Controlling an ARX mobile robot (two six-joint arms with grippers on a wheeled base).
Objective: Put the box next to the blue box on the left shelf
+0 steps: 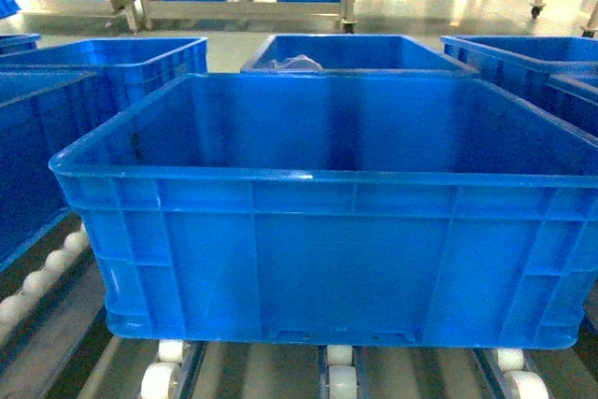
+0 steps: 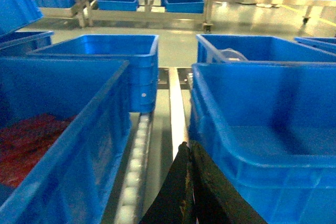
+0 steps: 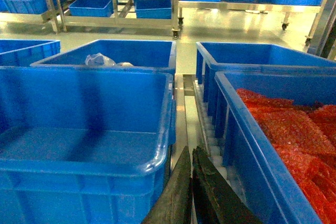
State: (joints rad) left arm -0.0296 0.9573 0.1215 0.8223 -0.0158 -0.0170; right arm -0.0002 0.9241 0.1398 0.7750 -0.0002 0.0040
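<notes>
Sitting square on the left shelf [image 1: 341, 376], the box [image 1: 327, 259] is filling the head view, its base resting on the white rollers [image 1: 159, 382] so it can slide along the rails. Landmark is that box: a neighbouring blue crate [image 2: 58, 145] with red contents is standing just to its left, another crate with red contents [image 3: 278, 140] just to its right, more crates behind. Left gripper [image 2: 189, 153] is hanging in the gap left of the box, fingers pressed together, holding nothing. Right gripper [image 3: 191, 156] is doing likewise in the gap on its right side, closed and empty. Placement is looking finished.
</notes>
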